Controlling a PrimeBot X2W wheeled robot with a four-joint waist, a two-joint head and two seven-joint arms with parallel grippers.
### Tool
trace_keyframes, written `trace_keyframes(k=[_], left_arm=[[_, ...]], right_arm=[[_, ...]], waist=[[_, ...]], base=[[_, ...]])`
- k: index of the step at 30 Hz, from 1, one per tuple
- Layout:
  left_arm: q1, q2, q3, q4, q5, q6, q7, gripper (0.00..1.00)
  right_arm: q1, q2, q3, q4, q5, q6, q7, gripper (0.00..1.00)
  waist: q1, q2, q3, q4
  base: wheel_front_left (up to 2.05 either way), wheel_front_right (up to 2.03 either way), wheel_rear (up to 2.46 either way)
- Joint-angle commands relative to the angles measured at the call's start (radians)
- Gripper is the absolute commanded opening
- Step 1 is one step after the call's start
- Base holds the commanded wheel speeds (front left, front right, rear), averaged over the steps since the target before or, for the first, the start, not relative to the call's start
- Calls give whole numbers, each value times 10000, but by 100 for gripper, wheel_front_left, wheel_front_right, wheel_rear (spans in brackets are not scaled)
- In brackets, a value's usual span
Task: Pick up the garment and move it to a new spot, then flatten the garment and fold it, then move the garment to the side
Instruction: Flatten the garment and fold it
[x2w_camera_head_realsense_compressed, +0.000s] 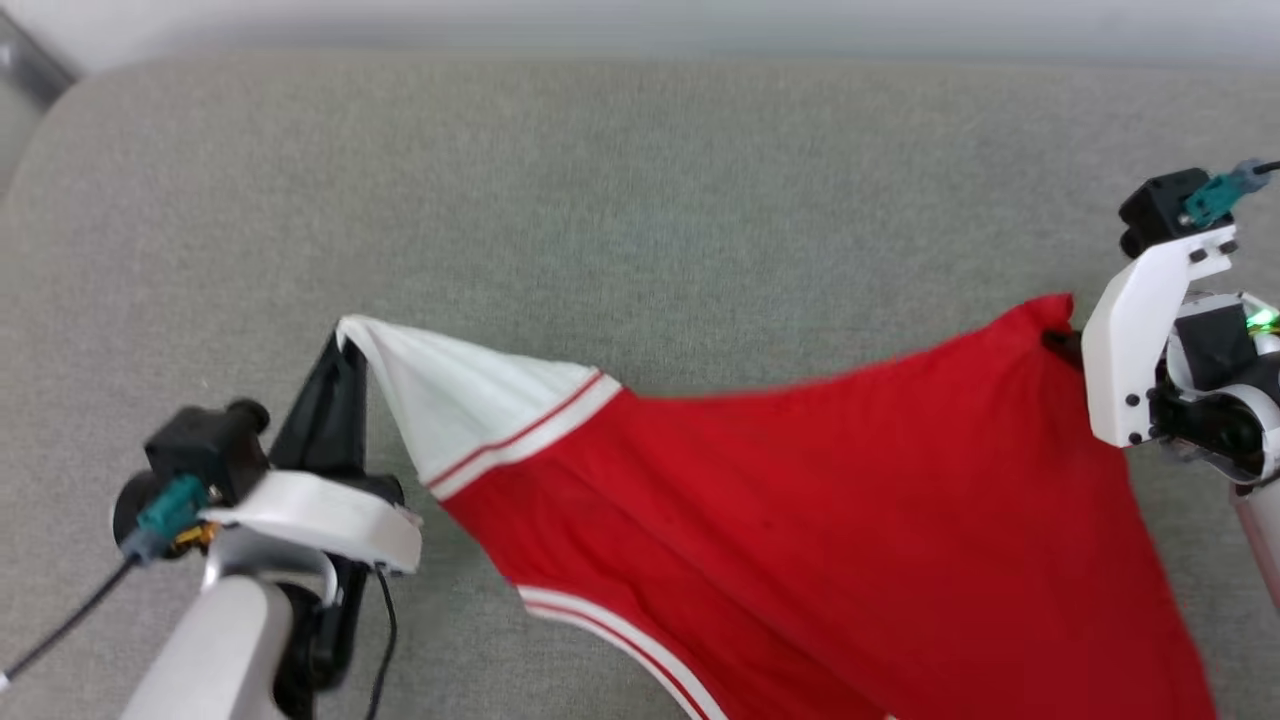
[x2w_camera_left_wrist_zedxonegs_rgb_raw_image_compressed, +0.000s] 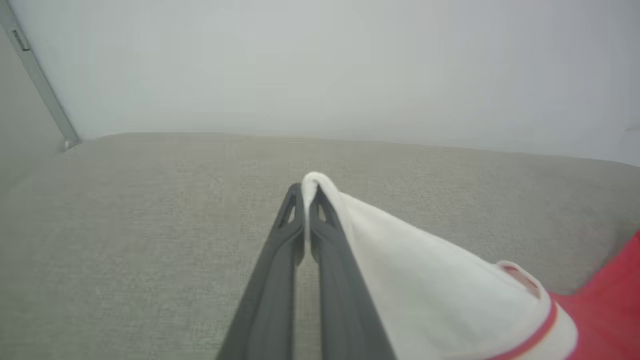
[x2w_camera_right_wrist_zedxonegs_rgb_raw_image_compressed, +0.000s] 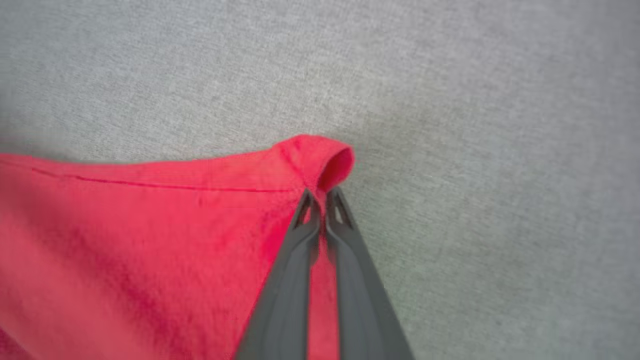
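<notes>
The garment, soft red knit with a white sleeve edged in red-white stripes, hangs stretched across the middle and lower right of the head view, above a grey woven surface. The left end effector pinches the sleeve's tip. The right end effector pinches a rolled red corner.

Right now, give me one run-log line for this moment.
garment: stretched between both arms, not yet folded | left pincer: shut on white sleeve tip | right pincer: shut on red corner | under it: grey surface
</notes>
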Motion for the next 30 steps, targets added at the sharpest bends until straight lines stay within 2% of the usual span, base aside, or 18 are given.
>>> trace_keyframes(k=[1, 7, 16, 22, 30], left_arm=[[-305, 69, 71, 65, -66, -80, 25, 0], [-1954, 291, 324, 807, -214, -449, 208, 0], [-5187, 210, 298, 3520, -136, -1124, 6, 0], [-7547, 264, 245, 5129, 144, -1441, -332, 0], [-10749, 628, 314, 6012, 589, -1786, -745, 0]], right_arm=[[45, -18, -106, 76, -128, -3, -230, 0], [-267, 162, -528, 512, -526, -5, -1357, 0], [-1526, 442, -757, 1249, -1007, -5, -2670, 0], [-2947, 445, -695, 1505, -1276, -5, -3620, 0], [-5257, 473, -841, 1785, -1772, -7, -5127, 0]], waist=[[-1, 0, -568, -117], [-1, 0, -1395, -347], [-1, 0, -1746, -687], [-1, 0, -1226, -916], [-1, 0, 298, -1209]], base=[[0, 0, 0], [0, 0, 0], [0, 0, 0], [0, 0, 0], [0, 0, 0]])
